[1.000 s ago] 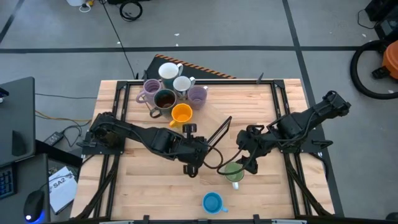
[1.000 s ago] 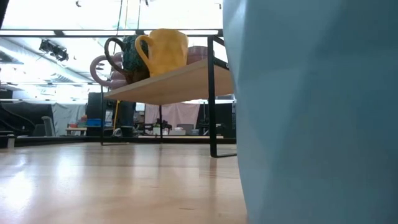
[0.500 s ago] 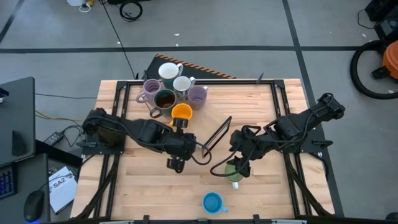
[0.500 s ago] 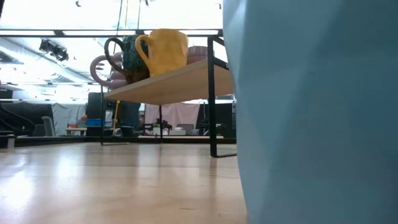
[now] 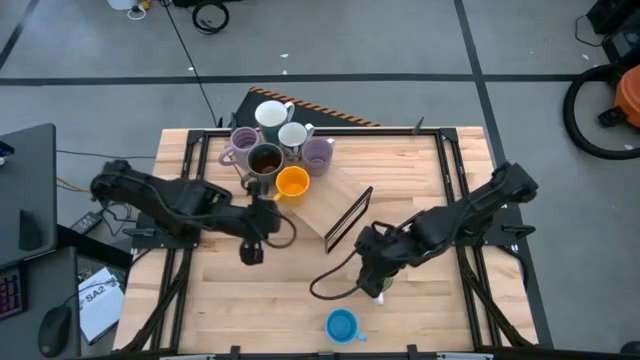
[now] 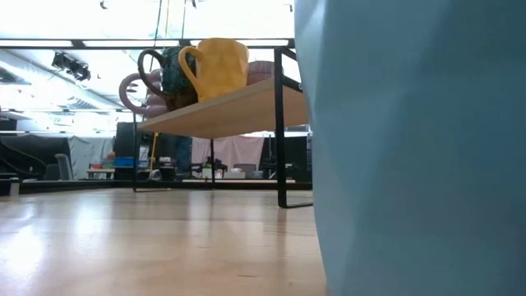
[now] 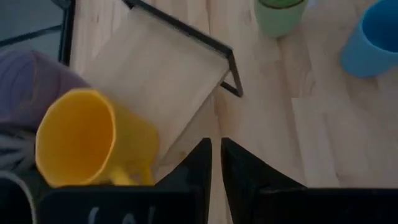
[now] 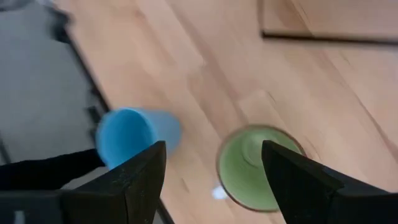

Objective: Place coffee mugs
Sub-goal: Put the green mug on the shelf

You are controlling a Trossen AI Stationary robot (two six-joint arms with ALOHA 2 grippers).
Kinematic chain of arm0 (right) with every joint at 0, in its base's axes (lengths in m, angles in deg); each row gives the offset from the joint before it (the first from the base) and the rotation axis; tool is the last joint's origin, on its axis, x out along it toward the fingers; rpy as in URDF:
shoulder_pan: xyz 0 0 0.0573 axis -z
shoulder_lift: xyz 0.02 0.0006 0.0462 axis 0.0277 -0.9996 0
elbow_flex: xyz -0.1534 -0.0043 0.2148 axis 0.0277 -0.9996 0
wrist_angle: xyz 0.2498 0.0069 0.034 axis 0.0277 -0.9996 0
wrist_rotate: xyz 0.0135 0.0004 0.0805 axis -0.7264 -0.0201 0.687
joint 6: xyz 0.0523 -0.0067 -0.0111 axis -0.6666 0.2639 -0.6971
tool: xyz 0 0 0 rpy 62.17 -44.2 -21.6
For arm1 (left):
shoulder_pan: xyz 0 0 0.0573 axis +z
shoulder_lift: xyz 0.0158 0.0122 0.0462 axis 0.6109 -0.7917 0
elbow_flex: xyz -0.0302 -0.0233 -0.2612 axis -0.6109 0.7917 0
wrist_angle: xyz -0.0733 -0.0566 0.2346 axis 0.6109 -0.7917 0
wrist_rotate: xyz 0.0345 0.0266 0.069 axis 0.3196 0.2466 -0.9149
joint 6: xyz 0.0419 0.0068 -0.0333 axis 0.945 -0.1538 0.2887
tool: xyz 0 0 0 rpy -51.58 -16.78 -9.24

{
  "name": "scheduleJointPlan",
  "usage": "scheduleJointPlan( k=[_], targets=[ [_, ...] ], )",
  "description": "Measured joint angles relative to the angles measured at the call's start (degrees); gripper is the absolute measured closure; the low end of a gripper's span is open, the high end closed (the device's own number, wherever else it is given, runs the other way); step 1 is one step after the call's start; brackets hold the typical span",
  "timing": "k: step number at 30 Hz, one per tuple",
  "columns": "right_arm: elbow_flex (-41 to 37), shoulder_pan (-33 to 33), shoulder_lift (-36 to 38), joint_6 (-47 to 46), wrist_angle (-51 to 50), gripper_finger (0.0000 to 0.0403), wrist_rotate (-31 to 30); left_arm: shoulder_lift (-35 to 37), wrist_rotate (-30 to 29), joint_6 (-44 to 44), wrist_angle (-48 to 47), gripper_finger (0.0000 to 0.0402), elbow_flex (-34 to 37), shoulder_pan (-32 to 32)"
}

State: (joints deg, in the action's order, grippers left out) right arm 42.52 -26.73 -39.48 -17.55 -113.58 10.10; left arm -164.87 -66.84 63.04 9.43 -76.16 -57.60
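Six mugs stand on the raised wooden shelf point(image 5: 340, 200) at the table's far side: two white point(image 5: 272, 115), two lilac point(image 5: 243, 143), a dark brown one point(image 5: 265, 160) and an orange one point(image 5: 292, 183). The green mug point(image 8: 258, 168) stands upright on the table. My right gripper point(image 8: 214, 180) hovers above it, open, with one finger over the mug and touching nothing. In the high view it point(image 5: 372, 270) hides most of that mug. The blue mug point(image 5: 342, 325) stands near the table's near edge. My left gripper point(image 7: 216, 155) is shut, beside the orange mug point(image 7: 87, 140), holding nothing.
The shelf's black metal frame point(image 7: 186, 34) stands between the two arms. In the low view the blue mug point(image 6: 411, 148) fills the picture's right side and hides both arms; the orange mug point(image 6: 218, 66) shows on the shelf board. Bare wood lies left of the blue mug.
My left arm has drawn back toward the table's left edge, away from the shelf's front. My right gripper has moved toward the left and near edges and now stands over the green mug, covering it in the high view. No mug has moved.
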Motion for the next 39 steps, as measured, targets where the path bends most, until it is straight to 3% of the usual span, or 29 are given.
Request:
scheduleJointPlan(
  k=[5,14,25,30,39],
  targets=[
    [0.0,2.2,-4.3,-6.1,-4.4,0.0134,4.2,6.3,-1.5,-3.8,0.5,0.0361,4.1,0.1],
    [0.0,5.0,-11.6,-11.7,-2.4,0.0134,12.2,15.7,-1.9,-8.1,0.5,0.0361,6.4,0.7],
    [0.0,5.6,-18.7,-13.5,-0.7,0.0138,12.6,23.1,-2.5,-8.1,0.0,0.0361,6.4,0.7],
    [0.0,6.4,-20.5,-13.9,-0.8,0.017,13.6,24.7,-2.5,-7.9,-2.3,0.0361,6.4,0.7],
    [0.0,7.0,-20.3,-10.6,-1.1,0.027,13.2,25.9,-1.6,-5.8,-7.8,0.0361,6.4,0.7]
  ],
)
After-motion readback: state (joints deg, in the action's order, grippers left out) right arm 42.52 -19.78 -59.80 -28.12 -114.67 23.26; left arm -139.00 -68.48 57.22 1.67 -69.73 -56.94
